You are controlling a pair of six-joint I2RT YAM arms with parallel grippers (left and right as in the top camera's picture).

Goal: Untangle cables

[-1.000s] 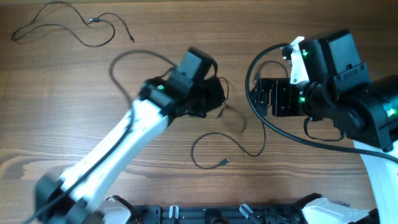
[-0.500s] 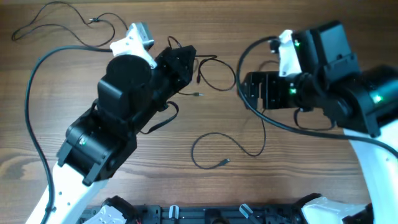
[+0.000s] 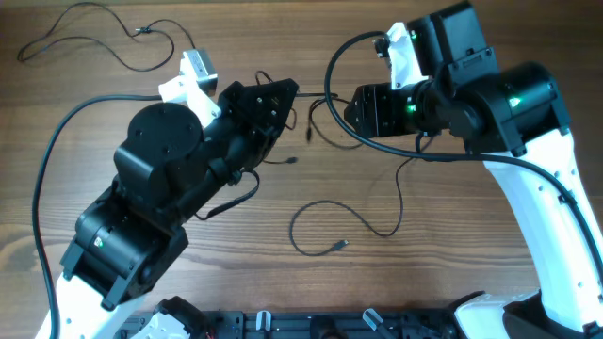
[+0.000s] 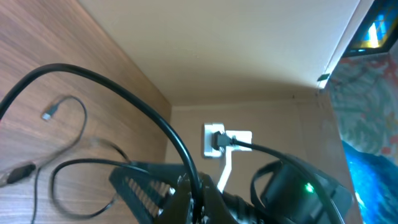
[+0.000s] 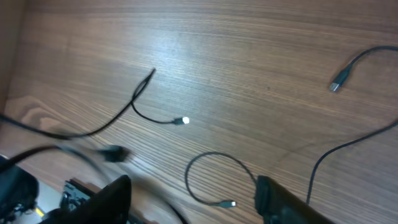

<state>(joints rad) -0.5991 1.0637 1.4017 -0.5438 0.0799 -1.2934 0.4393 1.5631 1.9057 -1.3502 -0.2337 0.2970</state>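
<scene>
Thin black cables [image 3: 316,118] hang tangled from my left gripper above the wooden table. My left gripper [image 3: 283,91] is raised at the tangle's left side. In the left wrist view my left gripper [image 4: 196,193] is shut on one black cable [image 4: 143,109] that arcs away to the left. My right gripper [image 3: 350,109] is at the tangle's right side. In the right wrist view my right gripper [image 5: 193,205] is half open and closing above a looped cable [image 5: 217,180]. A silver-tipped cable end [image 5: 180,121] lies beyond it.
A separate loose cable [image 3: 139,32] squiggles at the far left of the table. Another cable with a plug [image 3: 337,248] loops near the table's front. Thick arm cables [image 3: 332,71] arc beside both arms. A black frame [image 3: 330,325] runs along the front edge.
My left arm has swung up and to the left, lifting the tangle with it. My right arm has moved left and farther back, toward the tangle.
</scene>
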